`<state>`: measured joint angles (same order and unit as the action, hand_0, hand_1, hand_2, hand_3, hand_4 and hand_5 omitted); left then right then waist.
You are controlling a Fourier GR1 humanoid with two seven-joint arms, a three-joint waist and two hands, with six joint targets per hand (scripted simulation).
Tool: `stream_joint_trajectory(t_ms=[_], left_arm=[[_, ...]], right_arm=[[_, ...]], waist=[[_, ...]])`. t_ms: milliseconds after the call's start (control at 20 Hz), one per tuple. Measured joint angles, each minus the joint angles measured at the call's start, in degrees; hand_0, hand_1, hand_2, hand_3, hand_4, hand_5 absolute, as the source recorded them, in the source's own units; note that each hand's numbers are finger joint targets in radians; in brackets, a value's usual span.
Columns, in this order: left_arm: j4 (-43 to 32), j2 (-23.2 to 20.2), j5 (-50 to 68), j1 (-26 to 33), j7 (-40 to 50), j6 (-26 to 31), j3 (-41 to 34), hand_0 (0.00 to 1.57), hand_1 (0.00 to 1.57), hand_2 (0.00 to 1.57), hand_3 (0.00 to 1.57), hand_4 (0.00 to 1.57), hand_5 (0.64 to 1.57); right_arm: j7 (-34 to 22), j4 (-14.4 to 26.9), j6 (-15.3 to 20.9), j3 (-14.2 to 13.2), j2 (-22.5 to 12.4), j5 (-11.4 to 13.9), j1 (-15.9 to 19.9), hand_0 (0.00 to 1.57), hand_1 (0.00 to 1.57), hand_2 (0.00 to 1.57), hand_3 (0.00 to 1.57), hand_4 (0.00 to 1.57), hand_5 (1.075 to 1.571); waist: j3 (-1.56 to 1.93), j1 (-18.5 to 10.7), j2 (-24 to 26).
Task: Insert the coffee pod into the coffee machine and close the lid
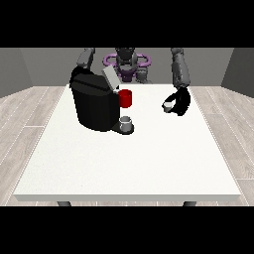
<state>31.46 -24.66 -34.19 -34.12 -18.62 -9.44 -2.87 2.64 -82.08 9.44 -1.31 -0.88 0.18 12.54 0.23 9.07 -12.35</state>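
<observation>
While curled around the coffee pod (168,104), the hand at the view's right (179,102) hovers beside the coffee machine (95,104).

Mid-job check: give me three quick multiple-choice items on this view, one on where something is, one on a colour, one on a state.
1. Where is the coffee pod?
A. in the hand at the view's right
B. on the machine's tray
C. at the table's near edge

2. What colour is the cup beside the coffee machine?
A. blue
B. grey
C. yellow

3. How is the machine's lid?
A. shut
B. raised
C. lying on the table

Answers: A, the hand at the view's right curls round it; B, the cup is grey; B, the lid tilts up above the machine.
</observation>
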Motion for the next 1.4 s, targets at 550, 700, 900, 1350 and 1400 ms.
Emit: stream_joint_trajectory(t_ms=[550, 700, 900, 1350, 1400], left_arm=[[3.1, 0.1, 0.0, -4.9, -2.7, 8.3, 1.0, 1.29, 1.29, 1.36, 1.34, 0.56, 1.571], [4.1, -0.1, 0.1, -6.8, -1.6, 11.1, 1.0, 1.26, 1.26, 1.33, 1.29, 0.54, 1.571], [6.5, 0.1, 0.0, -10.8, 0.2, 14.4, 1.3, 1.25, 1.25, 1.33, 1.29, 0.56, 1.571], [7.1, -0.8, 0.0, -18.1, 4.9, 16.6, -0.9, 1.01, 1.01, 1.20, 1.22, 0.54, 1.571], [7.3, -0.5, -0.3, -18.4, 5.3, 16.1, -0.8, 1.07, 1.07, 1.22, 1.23, 0.52, 1.571]], right_arm=[[1.6, 5.8, -0.2, -2.2, -0.3, -1.9, -0.4, 0.00, 0.00, 0.00, 0.00, 0.44, 1.571], [1.0, 7.0, -0.1, -2.0, -0.3, -2.1, -0.8, 0.00, 0.00, 0.00, 0.00, 0.49, 1.571], [2.0, 9.6, -0.8, -2.5, -0.9, -2.1, 0.4, 0.00, 0.00, 0.00, 0.00, 0.51, 1.571], [2.0, 8.5, -2.0, -0.6, -0.4, -1.9, 2.2, 0.00, 0.00, 0.00, 0.00, 0.48, 1.571], [2.5, 8.6, -2.1, -0.6, -0.4, -1.9, 1.9, 0.00, 0.00, 0.00, 0.00, 0.50, 1.571]], waist=[[-0.20, -1.8, 4.6], [-0.20, -1.6, 6.0], [-0.21, -1.9, 6.5], [-0.22, 1.6, 5.2], [-0.22, 1.9, 5.1]])
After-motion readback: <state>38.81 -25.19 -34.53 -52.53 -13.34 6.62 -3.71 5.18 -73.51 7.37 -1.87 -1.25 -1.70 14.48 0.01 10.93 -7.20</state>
